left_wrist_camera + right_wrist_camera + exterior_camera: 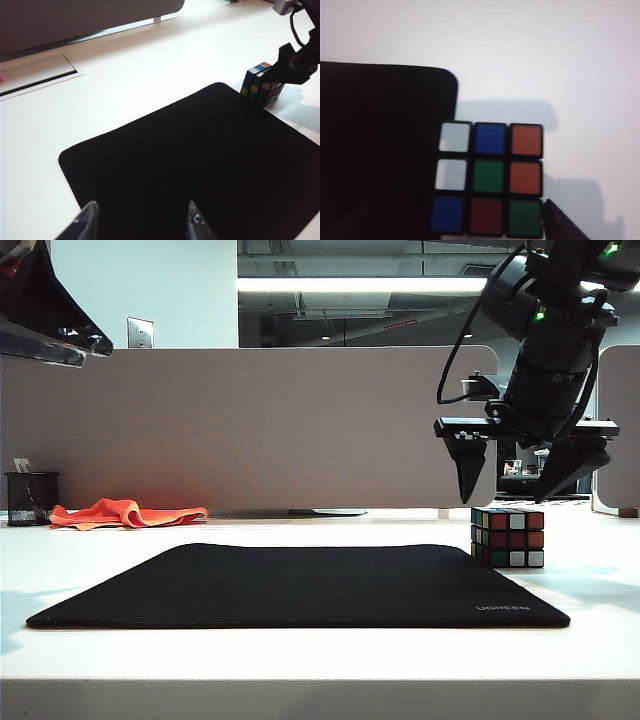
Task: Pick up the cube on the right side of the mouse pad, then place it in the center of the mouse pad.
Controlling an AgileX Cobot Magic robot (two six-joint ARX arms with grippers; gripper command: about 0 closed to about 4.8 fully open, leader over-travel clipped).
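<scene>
Hovering my right gripper (518, 480) just above the cube (508, 537), I judge the best move is to sink straight down, centred, so one finger passes each side and neither catches the top face. The cube sits on the table at the mouse pad's (300, 585) three o'clock edge, touching it or nearly so. My right jaws are spread wide and empty, and my left gripper (142, 222) hangs half open and empty over the pad's nine o'clock side.
</scene>
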